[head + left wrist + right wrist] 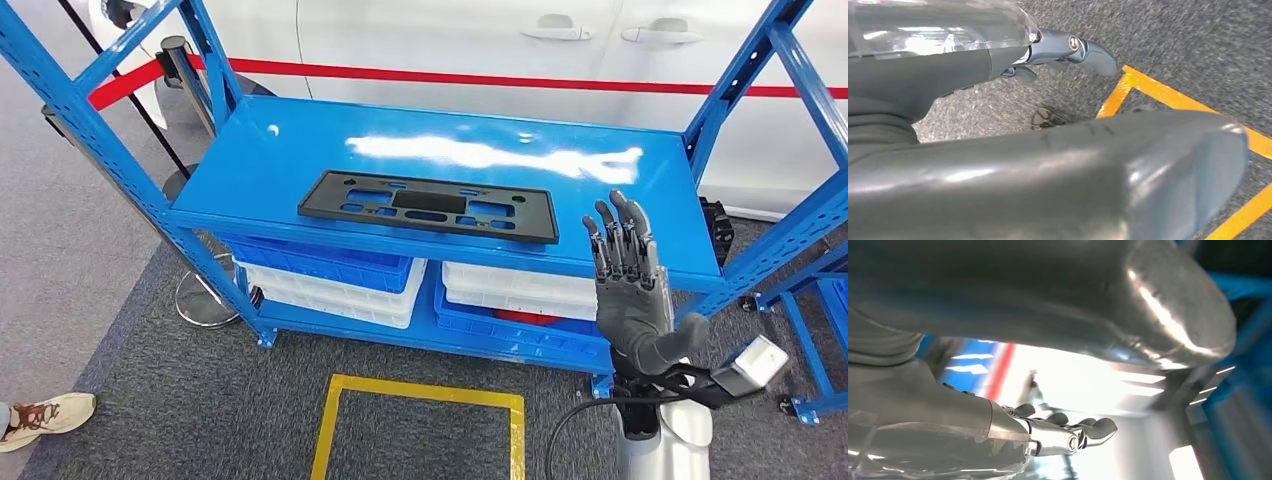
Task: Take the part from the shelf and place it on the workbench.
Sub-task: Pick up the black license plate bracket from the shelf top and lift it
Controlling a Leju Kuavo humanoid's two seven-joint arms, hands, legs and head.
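One black flat part [428,206] lies on the blue shelf [640,215], near its front edge and left of centre, untouched. Beside it to the right, well apart, the right hand [630,285] is raised with fingers [615,235] spread and straight, holding nothing. Over grey carpet and yellow floor tape [1168,95], the left hand [1058,170] grips nothing, its fingers apart. Blue and white bins [340,275] sit underneath.
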